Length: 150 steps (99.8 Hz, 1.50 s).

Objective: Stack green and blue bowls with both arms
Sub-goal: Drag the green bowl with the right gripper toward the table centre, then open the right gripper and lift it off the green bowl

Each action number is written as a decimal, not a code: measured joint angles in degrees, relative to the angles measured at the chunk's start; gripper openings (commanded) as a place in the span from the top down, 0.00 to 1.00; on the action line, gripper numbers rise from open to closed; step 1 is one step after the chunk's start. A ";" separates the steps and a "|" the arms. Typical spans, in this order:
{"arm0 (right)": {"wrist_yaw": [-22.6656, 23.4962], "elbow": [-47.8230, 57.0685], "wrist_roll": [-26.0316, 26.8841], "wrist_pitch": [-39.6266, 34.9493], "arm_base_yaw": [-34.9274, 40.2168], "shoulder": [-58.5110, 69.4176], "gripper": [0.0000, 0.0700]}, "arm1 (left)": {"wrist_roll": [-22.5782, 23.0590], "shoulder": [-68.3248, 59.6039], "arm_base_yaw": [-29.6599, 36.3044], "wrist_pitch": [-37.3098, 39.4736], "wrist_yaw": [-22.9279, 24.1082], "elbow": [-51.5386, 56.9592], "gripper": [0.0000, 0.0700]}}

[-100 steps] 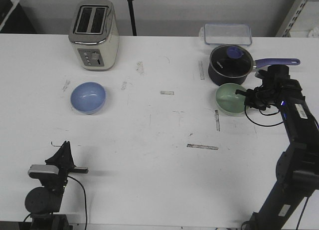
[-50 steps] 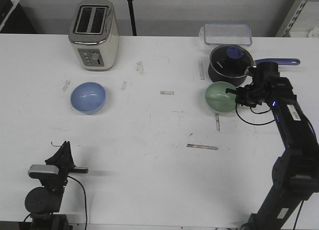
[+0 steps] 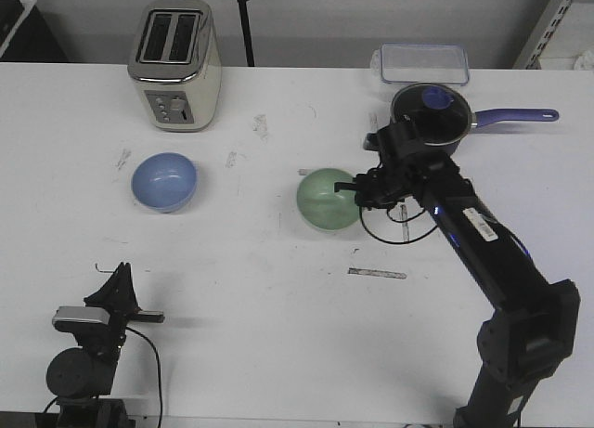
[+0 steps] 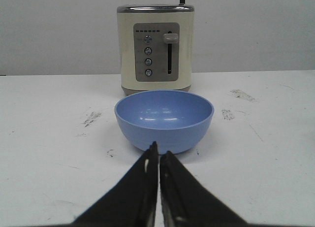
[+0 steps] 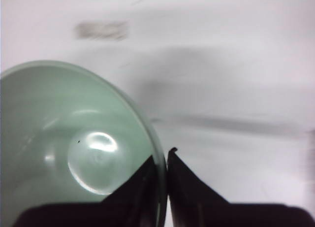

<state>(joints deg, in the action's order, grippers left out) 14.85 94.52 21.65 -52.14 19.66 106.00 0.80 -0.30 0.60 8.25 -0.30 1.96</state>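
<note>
From the front view, I am holding the green bowl (image 3: 327,200) by its right-hand rim with my right gripper (image 3: 356,190), the arm stretched out over the middle of the table (image 3: 278,289). I am gripping at the rim, I judge, because a thin wall is the only part of a bowl my narrow jaws can pinch, and it leaves the underside free to drop into another bowl. The blue bowl (image 3: 164,181) is sitting upright well apart to the left, in front of the toaster (image 3: 175,64), open side up and ready to receive. The saucepan (image 3: 427,120) and the clear lidded box (image 3: 420,62) are standing behind my right arm, out of the way. My left gripper (image 3: 119,281) is parked low at the near left edge, touching nothing.

In the left wrist view, my left jaws are pressed together, tips meeting with nothing between them, and pointing straight at the blue bowl (image 4: 164,119), which is near but apart from them. I judge this arm is lined up so it can steady or fetch that bowl when needed.

In the right wrist view, my right fingers (image 5: 143,180) are closing narrowly on the green bowl's (image 5: 69,148) rim, one inside the wall and one outside. The bowl is hanging to one side of the jaws, so a slip or tilt is the risk.
</note>
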 measured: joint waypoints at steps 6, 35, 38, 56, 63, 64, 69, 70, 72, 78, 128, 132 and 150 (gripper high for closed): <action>0.04 -0.02 1.38 0.87 2.43 0.00 0.99 | 0.00 0.00 0.00 0.00 0.00 0.00 1.00; -1.66 -1.66 4.35 3.89 7.02 0.48 0.99 | 0.00 0.00 0.00 0.00 0.00 0.00 1.00; -1.62 -2.23 4.39 4.26 7.02 0.48 0.99 | 0.00 0.00 0.00 -0.02 0.00 0.00 1.00; -1.68 -6.80 4.83 6.45 6.97 0.63 0.99 | 0.00 0.00 0.00 0.00 0.00 0.00 1.00; -1.68 -8.20 4.85 7.74 6.97 0.66 0.99 | 0.00 0.00 0.00 -0.02 0.00 0.00 1.00; -1.68 -8.35 4.85 7.89 6.97 0.66 0.99 | 0.02 0.00 0.00 0.00 0.00 0.00 1.00; -1.68 -8.92 4.87 8.33 6.97 0.66 0.99 | 0.00 0.00 0.00 -0.02 0.00 0.00 1.00; -1.68 -8.98 4.90 8.33 6.97 0.66 0.99 | 0.02 0.00 0.00 0.00 0.00 0.00 1.00; -1.68 -9.16 4.90 8.37 6.97 0.66 0.99 | 0.00 0.00 0.00 0.00 0.00 0.00 1.00; -1.66 -9.55 5.03 8.70 6.97 0.66 0.99 | 0.00 0.00 0.00 -0.02 0.00 0.00 1.00; -1.68 -9.62 5.22 9.66 6.97 0.66 0.98 | 0.00 0.00 0.00 0.00 0.00 0.00 1.00; -1.68 -9.62 5.20 9.66 6.97 0.66 0.97 | 0.00 0.00 0.00 -0.02 0.00 0.00 1.00; -2.21 -9.62 5.22 10.05 6.97 0.46 0.68 | 0.02 0.00 0.00 -0.02 0.00 0.00 1.00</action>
<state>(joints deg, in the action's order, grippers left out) 12.64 84.90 26.87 -42.09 26.63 106.45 0.82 -0.30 0.60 8.23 -0.30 1.96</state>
